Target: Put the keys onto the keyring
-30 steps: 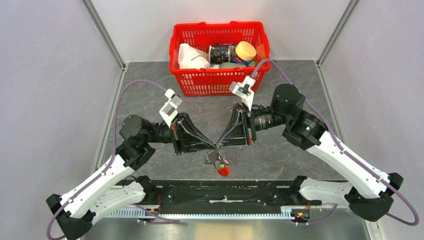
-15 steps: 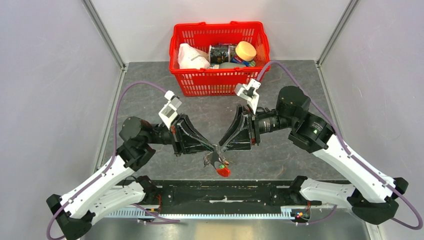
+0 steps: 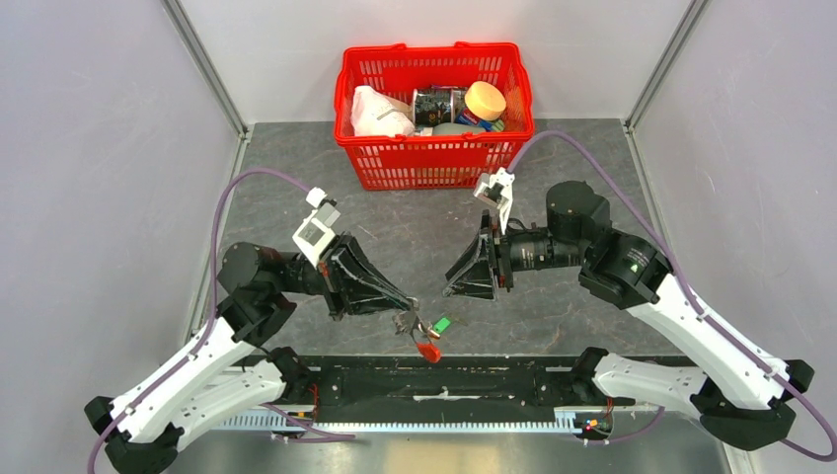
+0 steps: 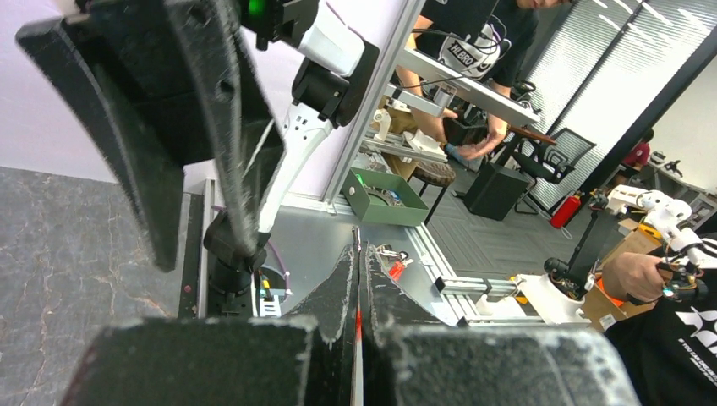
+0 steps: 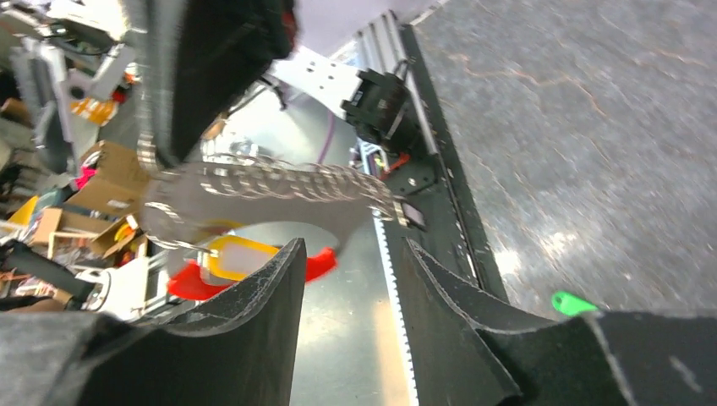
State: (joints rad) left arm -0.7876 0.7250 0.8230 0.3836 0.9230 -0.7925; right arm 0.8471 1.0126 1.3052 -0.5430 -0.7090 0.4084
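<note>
My left gripper [image 3: 406,313] is shut on the keyring's thin metal ring and holds it well above the table. The red oval loop [image 3: 428,351] and a few small keys hang below the fingertips. In the left wrist view the fingers [image 4: 338,288] are pressed together on a thin metal and red edge. The green-headed key [image 3: 442,323] lies loose on the grey table, just right of the keyring. My right gripper [image 3: 450,286] is open and empty, away from the keyring. In the right wrist view [image 5: 353,245] I see the red loop [image 5: 190,283], blurred, and the green key [image 5: 573,302].
A big red mesh basket [image 3: 434,163] with groceries stands at the back middle. A black rail [image 3: 444,390] runs along the table's near edge, right below the hanging keyring. Grey walls close in both sides.
The two grippers met on the keyring before. My right gripper has opened and drawn back right. My left gripper has pulled the keyring left and nearer. The green key now lies on the table.
</note>
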